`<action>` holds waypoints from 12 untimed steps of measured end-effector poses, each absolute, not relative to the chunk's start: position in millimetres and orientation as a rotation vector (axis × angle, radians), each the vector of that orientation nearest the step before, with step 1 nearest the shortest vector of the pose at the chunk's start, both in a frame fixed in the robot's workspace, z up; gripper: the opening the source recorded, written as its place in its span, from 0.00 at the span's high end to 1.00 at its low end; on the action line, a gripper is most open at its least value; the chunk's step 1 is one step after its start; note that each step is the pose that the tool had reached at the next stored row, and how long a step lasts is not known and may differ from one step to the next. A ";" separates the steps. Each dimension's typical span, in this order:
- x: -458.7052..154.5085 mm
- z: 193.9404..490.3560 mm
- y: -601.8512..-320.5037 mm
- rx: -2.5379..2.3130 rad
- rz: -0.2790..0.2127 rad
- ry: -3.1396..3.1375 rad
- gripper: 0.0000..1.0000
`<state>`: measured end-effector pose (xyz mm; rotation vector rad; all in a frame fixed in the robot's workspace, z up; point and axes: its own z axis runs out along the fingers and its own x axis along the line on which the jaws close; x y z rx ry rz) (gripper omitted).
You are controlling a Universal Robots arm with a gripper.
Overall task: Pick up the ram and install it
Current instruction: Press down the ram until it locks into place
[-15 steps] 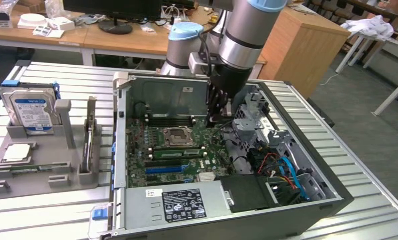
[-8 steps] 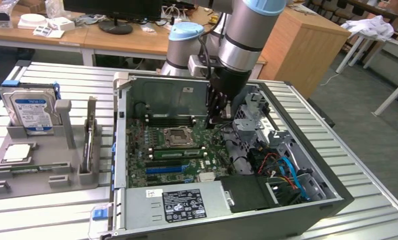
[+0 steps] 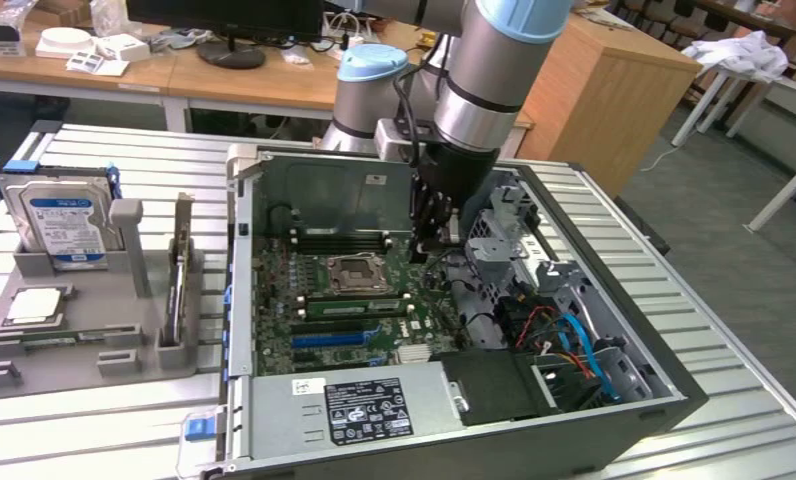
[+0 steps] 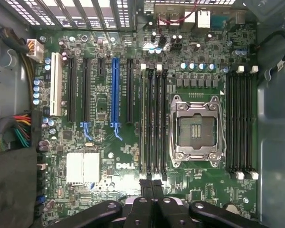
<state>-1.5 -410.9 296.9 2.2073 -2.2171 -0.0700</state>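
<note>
The ram [image 3: 354, 306] is a long green stick lying along the memory slots between the processor socket [image 3: 351, 272] and the blue expansion slot, and it looks seated in the motherboard. My gripper [image 3: 422, 252] hangs inside the open computer case, above the end of that bank of slots. In the wrist view the bank of black memory slots [image 4: 153, 123] runs straight away from my gripper [image 4: 150, 187]. The fingertips are pressed together, shut, with nothing visible between them. From above I cannot tell which slot holds the stick.
A grey parts tray [image 3: 85, 345] on the exterior view's left holds a silver hard drive [image 3: 62, 220] and a small square processor chip [image 3: 35, 305]. Case walls, a drive cage [image 3: 505, 240] and coloured cables [image 3: 572, 340] crowd the exterior view's right. The power supply [image 3: 358, 405] sits along the case's near edge in the exterior view.
</note>
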 end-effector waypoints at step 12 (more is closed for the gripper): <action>-1.5 287.0 -410.9 2.207 -0.070 -2.217 0.90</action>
